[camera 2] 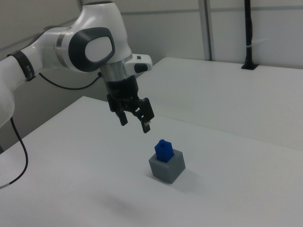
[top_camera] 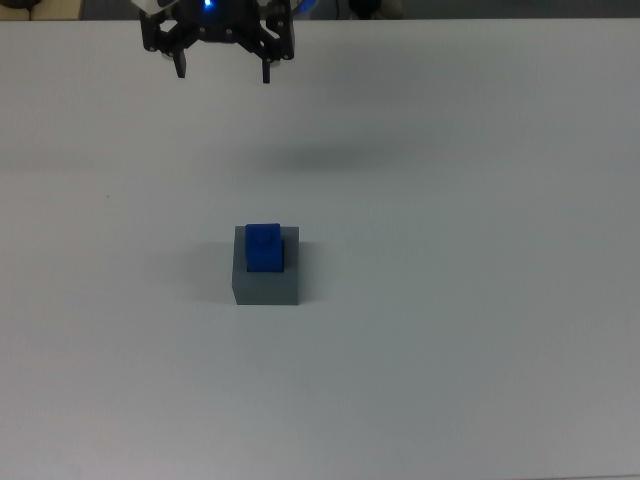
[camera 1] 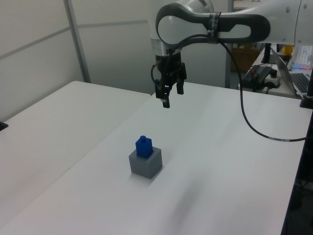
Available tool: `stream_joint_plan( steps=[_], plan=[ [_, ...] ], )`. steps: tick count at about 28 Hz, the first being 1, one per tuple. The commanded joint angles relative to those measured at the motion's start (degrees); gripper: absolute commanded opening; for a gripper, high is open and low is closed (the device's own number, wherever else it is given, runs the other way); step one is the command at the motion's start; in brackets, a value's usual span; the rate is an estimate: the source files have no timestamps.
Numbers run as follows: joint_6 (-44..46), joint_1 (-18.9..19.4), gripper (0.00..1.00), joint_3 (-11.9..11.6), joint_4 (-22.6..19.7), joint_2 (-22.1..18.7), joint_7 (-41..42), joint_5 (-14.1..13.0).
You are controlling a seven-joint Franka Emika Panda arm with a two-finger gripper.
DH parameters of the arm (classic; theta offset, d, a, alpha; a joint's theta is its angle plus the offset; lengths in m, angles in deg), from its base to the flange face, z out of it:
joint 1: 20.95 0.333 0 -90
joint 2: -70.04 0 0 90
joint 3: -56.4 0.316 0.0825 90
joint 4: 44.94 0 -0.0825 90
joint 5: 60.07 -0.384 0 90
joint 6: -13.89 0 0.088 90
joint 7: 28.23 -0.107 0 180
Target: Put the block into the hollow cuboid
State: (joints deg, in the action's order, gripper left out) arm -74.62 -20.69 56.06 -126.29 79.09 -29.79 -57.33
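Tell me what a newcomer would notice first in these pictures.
The bright blue block stands out first: it sits in the top recess of the grey hollow cuboid, sticking up above its rim, alone near the middle of the white table. Next comes the gripper, open and empty, hanging in the air clear of both.
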Motion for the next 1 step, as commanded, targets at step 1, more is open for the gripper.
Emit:
stream_joint_plan(
  steps=[1],
  plan=[
    [-0.78,0.09,1.00,-0.36,-2.15,-1.58,1.30,-0.02]
  ],
)
